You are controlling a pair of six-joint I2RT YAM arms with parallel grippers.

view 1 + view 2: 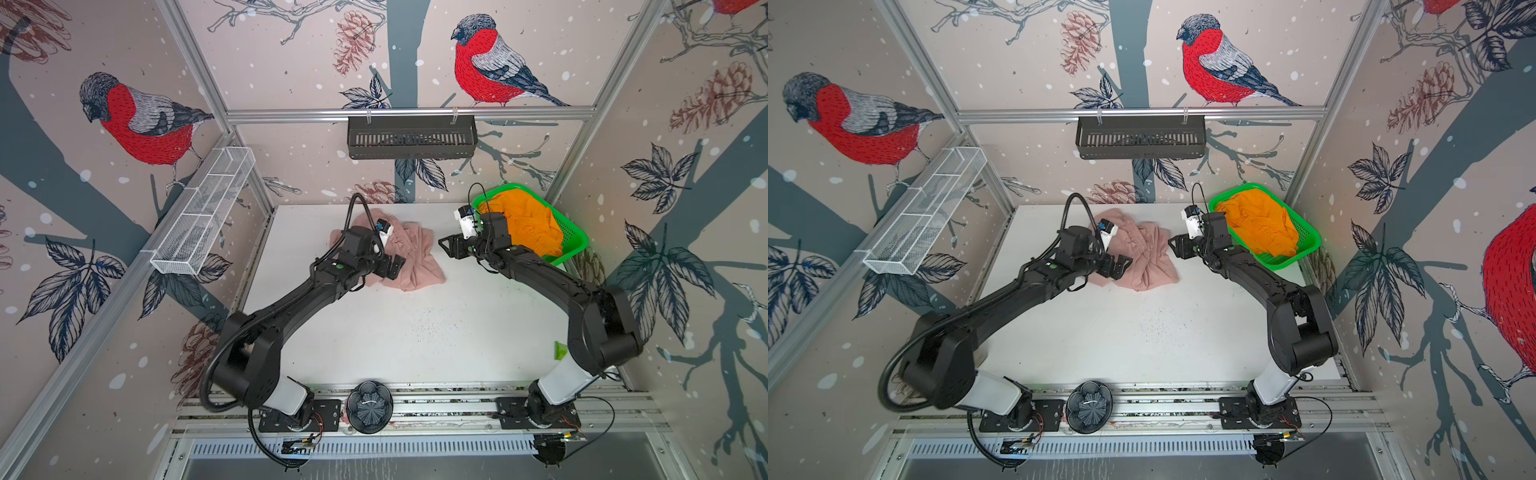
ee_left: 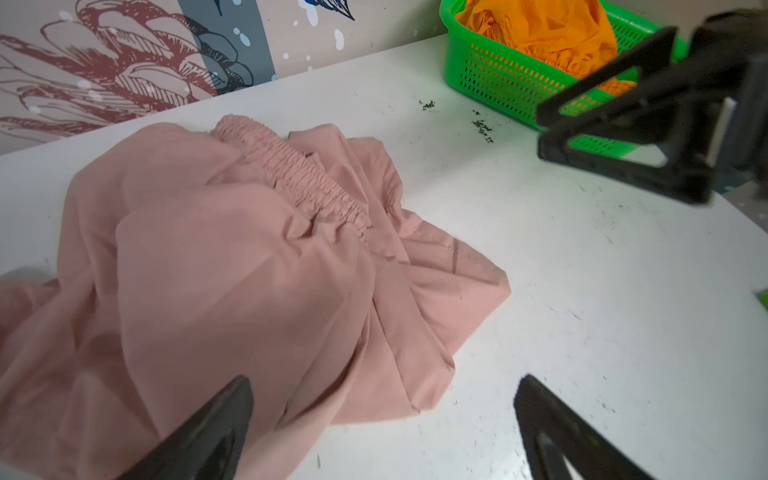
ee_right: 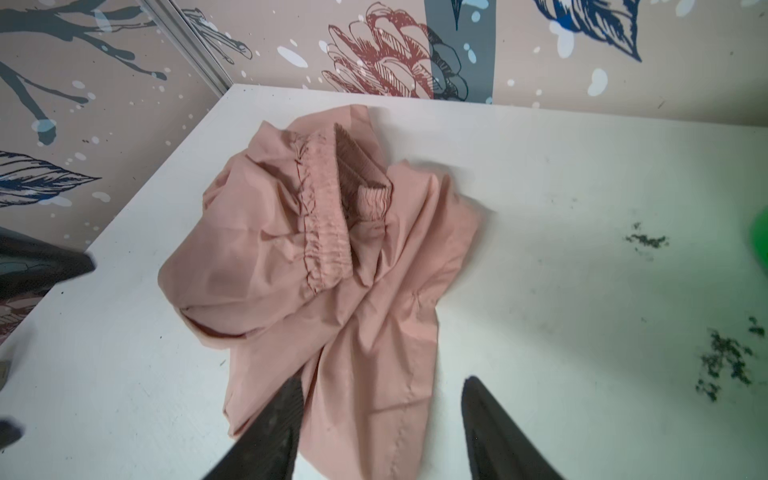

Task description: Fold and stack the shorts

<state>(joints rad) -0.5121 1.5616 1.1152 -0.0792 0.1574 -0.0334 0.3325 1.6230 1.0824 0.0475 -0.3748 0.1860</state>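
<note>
Dusty pink shorts [image 1: 409, 257] lie crumpled far-centre on the white table [image 1: 415, 332]. Left gripper [image 2: 384, 386] and right gripper [image 3: 384, 384] flank them, jaws apart and empty, probably to spread them. Orange shorts [image 1: 523, 224] sit in the green mesh basket [image 1: 575, 245], far right.

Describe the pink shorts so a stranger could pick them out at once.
Start at the white table and look to its far half, by the back wall. A crumpled heap of cloth lies there directly on the table: the pink shorts. Unlike the orange shorts, piled in the green basket at the far right corner, these are dusty pink and lie outside any container.
</note>
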